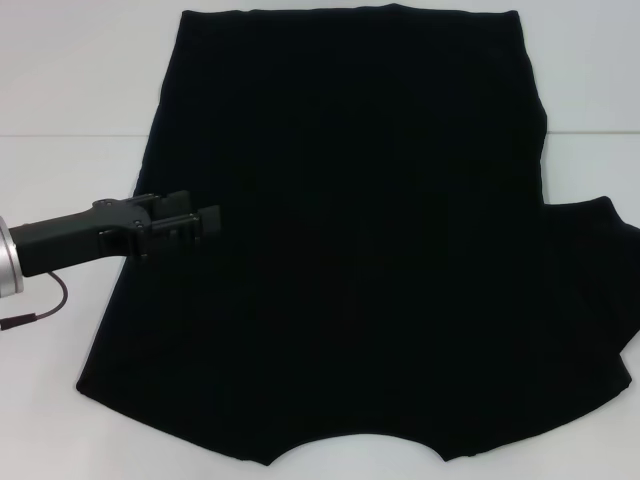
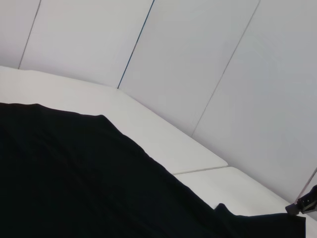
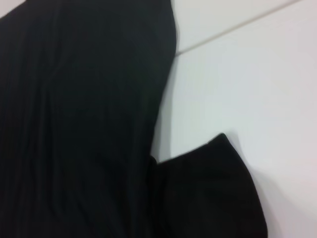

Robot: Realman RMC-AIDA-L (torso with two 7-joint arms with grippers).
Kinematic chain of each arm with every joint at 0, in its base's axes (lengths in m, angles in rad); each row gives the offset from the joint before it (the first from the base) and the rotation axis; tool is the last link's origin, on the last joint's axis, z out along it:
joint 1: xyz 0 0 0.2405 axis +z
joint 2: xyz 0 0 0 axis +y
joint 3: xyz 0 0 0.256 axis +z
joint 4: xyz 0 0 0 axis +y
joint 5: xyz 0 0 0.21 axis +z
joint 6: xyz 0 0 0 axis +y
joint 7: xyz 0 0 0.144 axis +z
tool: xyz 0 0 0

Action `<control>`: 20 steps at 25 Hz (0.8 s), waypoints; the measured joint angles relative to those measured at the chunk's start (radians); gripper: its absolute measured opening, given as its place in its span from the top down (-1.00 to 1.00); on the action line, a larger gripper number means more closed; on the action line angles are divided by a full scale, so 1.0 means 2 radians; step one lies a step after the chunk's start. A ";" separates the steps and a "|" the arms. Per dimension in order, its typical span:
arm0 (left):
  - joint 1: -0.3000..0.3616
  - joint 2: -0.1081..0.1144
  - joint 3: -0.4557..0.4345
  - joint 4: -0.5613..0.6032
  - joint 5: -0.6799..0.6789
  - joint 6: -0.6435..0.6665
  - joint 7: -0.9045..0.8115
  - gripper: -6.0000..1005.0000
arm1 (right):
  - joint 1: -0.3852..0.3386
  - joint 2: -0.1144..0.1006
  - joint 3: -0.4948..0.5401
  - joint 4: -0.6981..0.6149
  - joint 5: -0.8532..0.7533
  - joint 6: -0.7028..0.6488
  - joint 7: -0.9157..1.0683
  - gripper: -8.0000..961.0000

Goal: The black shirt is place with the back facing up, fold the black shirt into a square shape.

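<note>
The black shirt lies spread flat on the white table, plain side up, no letters showing. Its right sleeve sticks out to the side; it also shows in the right wrist view. No left sleeve sticks out; the left edge runs straight. My left gripper hovers over the shirt's left part, pointing right, open and holding nothing. A small dark piece of my right gripper shows in the left wrist view, beyond the right sleeve.
The white table has a seam line running across behind the shirt's left side. White wall panels stand behind the table. A thin brown cable hangs from my left wrist.
</note>
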 joint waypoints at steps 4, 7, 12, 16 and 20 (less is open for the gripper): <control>0.000 0.000 0.000 0.000 0.000 -0.001 -0.004 -0.41 | 0.002 0.000 -0.001 -0.001 0.017 0.000 -0.002 0.92; 0.000 0.001 0.000 0.000 -0.004 -0.001 -0.004 -0.41 | 0.008 0.002 -0.004 -0.001 0.024 -0.002 -0.007 0.92; 0.002 0.001 0.000 0.000 -0.007 -0.001 -0.005 -0.41 | 0.015 0.004 -0.004 -0.004 0.027 -0.006 -0.014 0.92; 0.003 0.001 0.000 0.000 -0.010 -0.001 -0.005 -0.41 | 0.016 0.006 -0.004 -0.020 0.033 -0.017 -0.020 0.92; 0.003 0.000 0.000 0.000 -0.017 -0.001 -0.005 -0.41 | 0.024 0.010 -0.017 -0.029 0.048 -0.027 -0.037 0.92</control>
